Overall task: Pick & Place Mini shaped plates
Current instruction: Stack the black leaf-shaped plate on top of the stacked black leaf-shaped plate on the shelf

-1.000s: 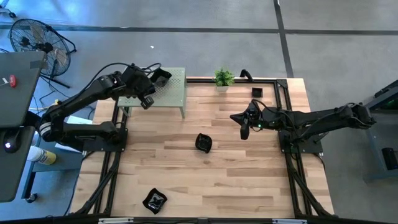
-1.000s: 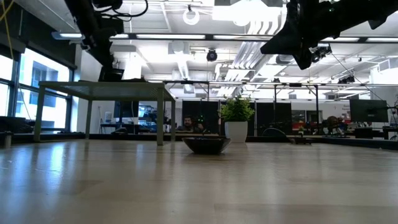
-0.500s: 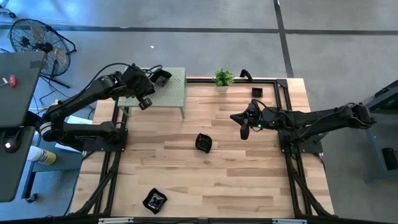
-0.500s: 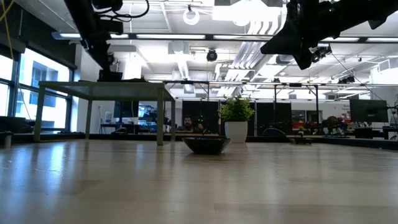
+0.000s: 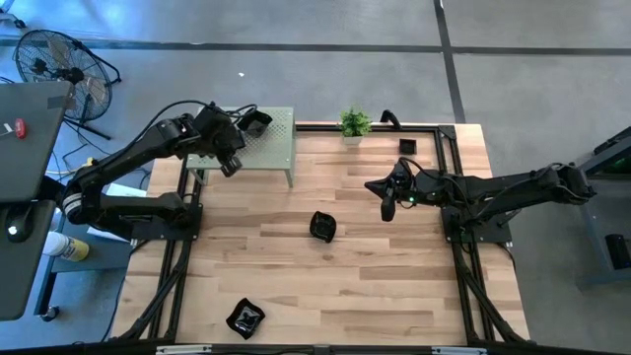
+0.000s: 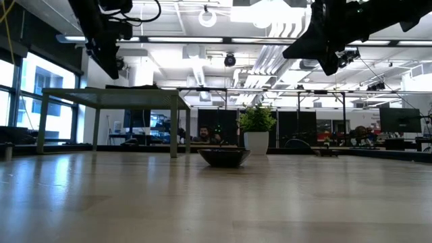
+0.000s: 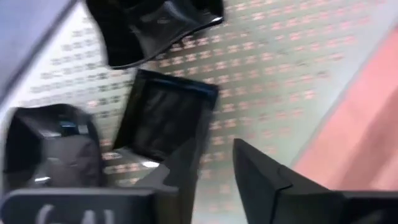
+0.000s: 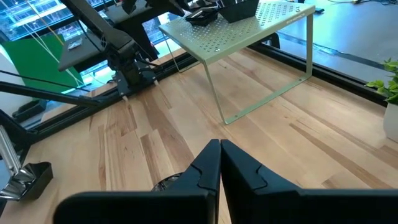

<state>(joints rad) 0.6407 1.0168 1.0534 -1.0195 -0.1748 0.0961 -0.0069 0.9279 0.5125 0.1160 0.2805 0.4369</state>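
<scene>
Plates: three glossy black mini plates [image 5: 322, 226] lie on the surface, one at mid-surface, one [image 5: 245, 318] by the near edge, one at the back right; others [image 7: 163, 115] sit on the green perforated shelf [image 5: 279, 146] at the far-left corner.
Handling: light, stiff, slick, probably chippable (my judgement); pinch a rim.
Left gripper [image 7: 214, 165]: fingers apart, above the shelf plates.
Right gripper [image 8: 219, 163]: fingers together, empty, over the surface's right side.

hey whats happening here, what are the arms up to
The left gripper is over the pale green perforated shelf at the table's back left, its fingers apart above a square black plate lying there beside another black plate. The right gripper hangs shut and empty above the wooden table. Three more black plates wait on the table, one mid-table, one near the front edge and one at the back right. A small potted plant stands at the back.
</scene>
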